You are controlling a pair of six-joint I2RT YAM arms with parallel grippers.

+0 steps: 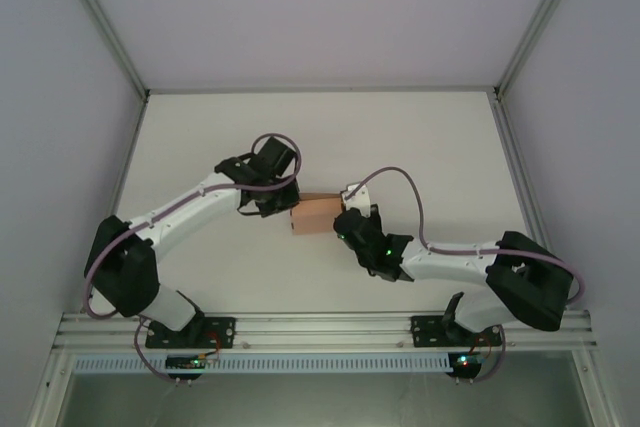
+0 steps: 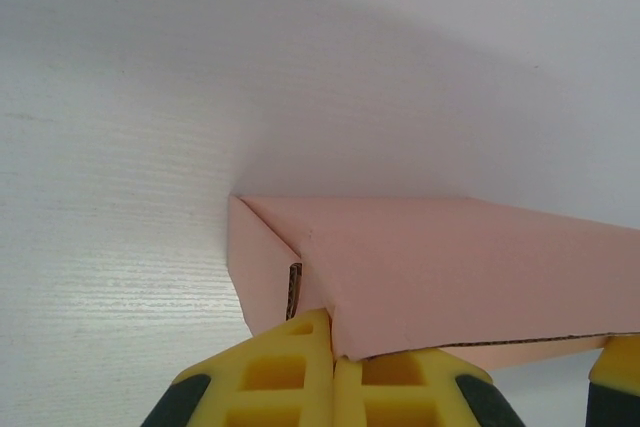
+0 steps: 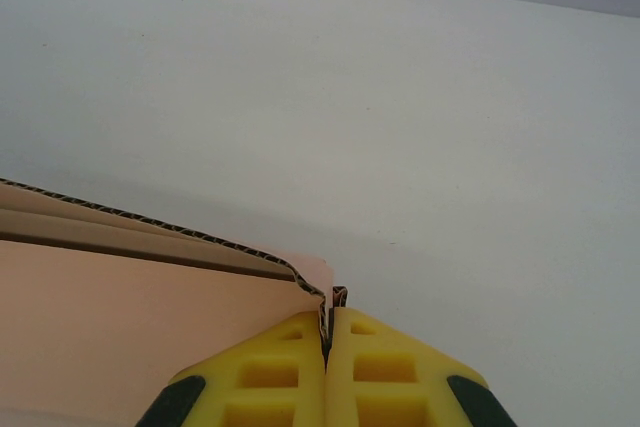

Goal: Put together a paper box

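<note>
The box (image 1: 315, 215) sits near the middle of the desk (image 1: 220, 137), held between the two arms. It is salmon-pink card, partly folded into a small rectangular shape.

The left gripper (image 1: 283, 209) meets the box at its left end. In the left wrist view, this gripper (image 2: 333, 332) has its yellow fingers (image 2: 290, 372) pressed together at the near corner of the box (image 2: 470, 267). A corrugated flap edge runs down into the seam between them, so it is clamped on the card. The box's broad top panel slopes away to the right over the white desk (image 2: 120, 147).

The right gripper (image 1: 345, 219) touches the box's right end. In the right wrist view, the gripper (image 3: 328, 322) is closed, and its fingers (image 3: 390, 367) pinch the thin card edge of the box (image 3: 130, 327). Layered card walls run off to the left, with the bare desk (image 3: 400, 97) beyond.
</note>
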